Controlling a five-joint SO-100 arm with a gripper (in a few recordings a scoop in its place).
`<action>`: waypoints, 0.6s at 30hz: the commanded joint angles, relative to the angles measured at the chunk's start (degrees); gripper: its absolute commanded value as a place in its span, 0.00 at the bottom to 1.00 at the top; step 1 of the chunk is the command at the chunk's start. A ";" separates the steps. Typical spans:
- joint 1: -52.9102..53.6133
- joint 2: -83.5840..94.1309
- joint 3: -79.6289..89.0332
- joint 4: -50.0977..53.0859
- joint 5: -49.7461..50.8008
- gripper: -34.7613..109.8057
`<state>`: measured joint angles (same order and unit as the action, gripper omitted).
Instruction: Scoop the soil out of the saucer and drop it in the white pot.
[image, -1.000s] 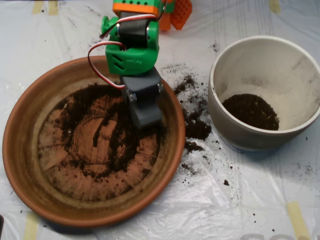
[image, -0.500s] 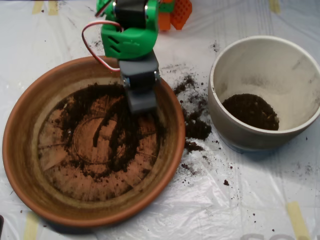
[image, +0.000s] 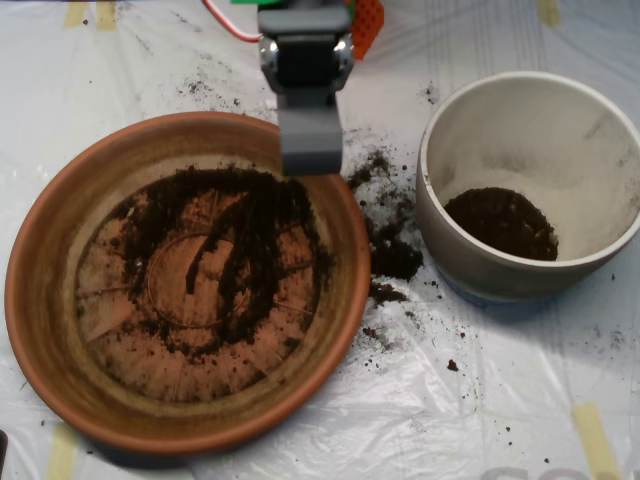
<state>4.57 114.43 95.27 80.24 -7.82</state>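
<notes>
Much soil (image: 225, 250) lay in the saucer (image: 60, 330) at left. We saw some in the white pot (image: 530, 100) at right. Our scoop (image: 311, 150) hung over the saucer's top rim.

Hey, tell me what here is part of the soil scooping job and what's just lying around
Part of the job:
saucer
soil in it
white pot
end effector

Lying around:
spilled soil between saucer and pot
plastic sheet with tape strips
</notes>
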 joint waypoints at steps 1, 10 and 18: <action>-4.22 -0.79 -15.12 5.71 1.23 0.24; -18.28 -12.22 -27.95 9.93 -0.35 0.24; -28.92 -13.97 -28.56 7.82 -2.37 0.24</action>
<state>-20.74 98.88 71.98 89.03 -9.40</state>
